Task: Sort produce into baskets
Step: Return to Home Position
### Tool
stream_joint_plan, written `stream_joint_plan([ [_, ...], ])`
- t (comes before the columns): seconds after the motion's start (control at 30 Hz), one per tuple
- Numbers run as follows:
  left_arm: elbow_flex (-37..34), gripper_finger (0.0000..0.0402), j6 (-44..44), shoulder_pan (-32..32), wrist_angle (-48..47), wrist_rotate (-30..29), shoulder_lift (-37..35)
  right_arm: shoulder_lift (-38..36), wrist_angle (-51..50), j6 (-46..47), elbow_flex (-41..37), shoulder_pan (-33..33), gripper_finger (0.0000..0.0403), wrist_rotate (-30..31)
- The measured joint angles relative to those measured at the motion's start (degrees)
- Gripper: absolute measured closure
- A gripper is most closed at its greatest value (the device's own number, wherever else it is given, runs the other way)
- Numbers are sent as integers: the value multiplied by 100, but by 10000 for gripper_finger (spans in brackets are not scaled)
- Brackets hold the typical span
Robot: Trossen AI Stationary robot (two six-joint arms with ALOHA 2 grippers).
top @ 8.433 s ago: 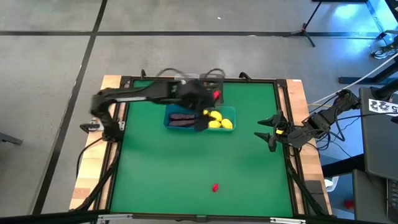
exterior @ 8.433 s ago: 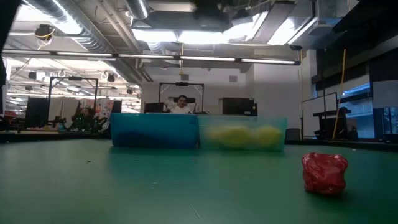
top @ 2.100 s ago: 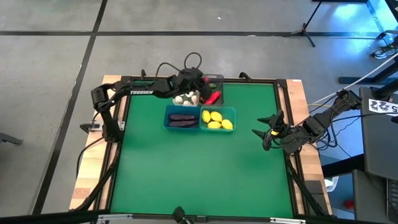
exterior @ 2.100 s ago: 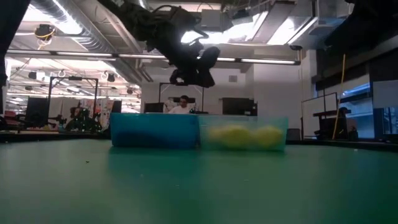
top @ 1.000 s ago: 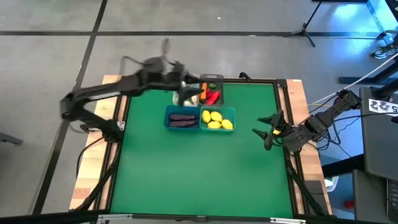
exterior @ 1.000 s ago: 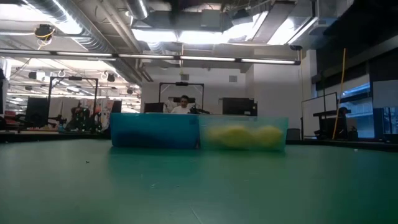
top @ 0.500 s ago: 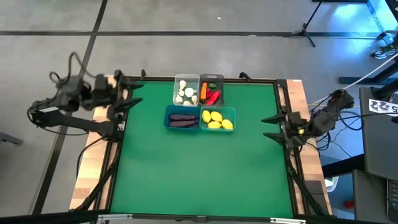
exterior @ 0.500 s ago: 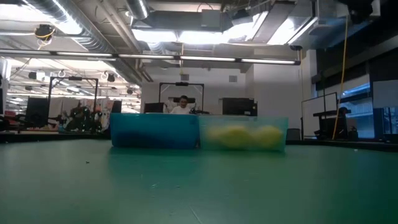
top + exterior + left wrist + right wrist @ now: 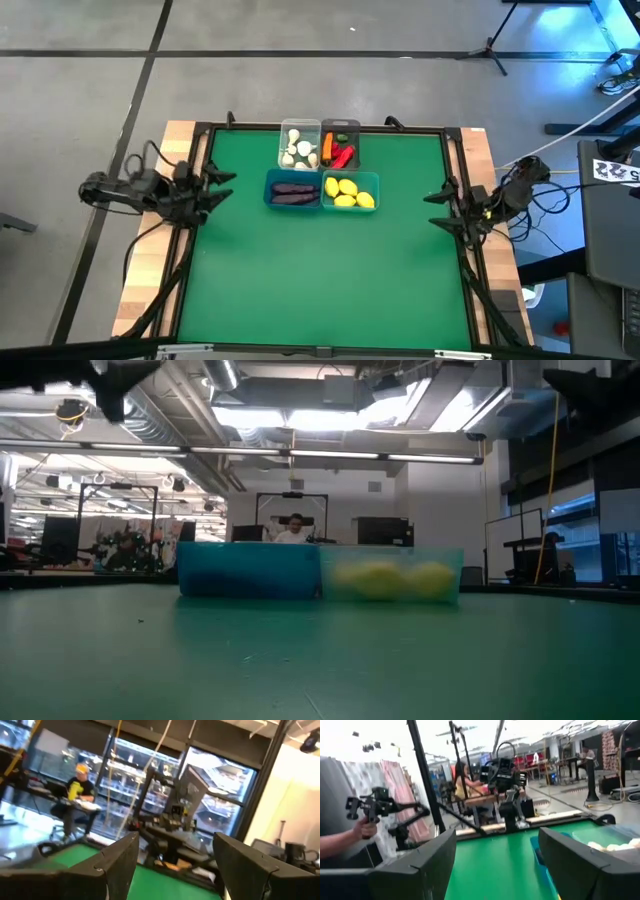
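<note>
Overhead and table-level views — baskets [image 9: 321,190] shared — wrist cameras roomward

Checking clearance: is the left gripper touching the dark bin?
Apart. High view: left gripper is at the green mat's left edge, bare mat between it and the dark bin.

Four small plastic bins [image 9: 321,175] cluster at the green tabletop's [image 9: 320,280] far edge, holding white garlic bulbs [image 9: 298,150], red chili peppers [image 9: 345,155], purple eggplants [image 9: 291,190] and yellow lemons [image 9: 349,193]. The left gripper [image 9: 228,186] and right gripper [image 9: 430,209] move spread-fingered at its sides.
</note>
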Motion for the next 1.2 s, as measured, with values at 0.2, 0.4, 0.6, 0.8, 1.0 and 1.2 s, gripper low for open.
stream_joint_plan([
  [0.2,-989,150,-23,-507,731,-165,-89,-4,-53,11,-306,4,123,-283],
  [0.4,-1363,150,-99,-1195,914,-1046,-19,-4,455,38,-878,3,123,-397],
  [0.6,-1359,150,478,-1732,984,-1650,-17,1,826,-34,-1438,0,123,-383],
  [0.8,-1359,150,769,-1954,762,-1500,-15,-11,748,-265,-1436,-2,123,-353],
  [1.0,-1359,150,480,-1891,298,-1028,-15,-6,715,-487,-1445,-1,123,-695],
  [1.2,-1357,150,369,-1571,-309,-1010,-65,-6,693,-782,-1449,-2,123,-408],
])
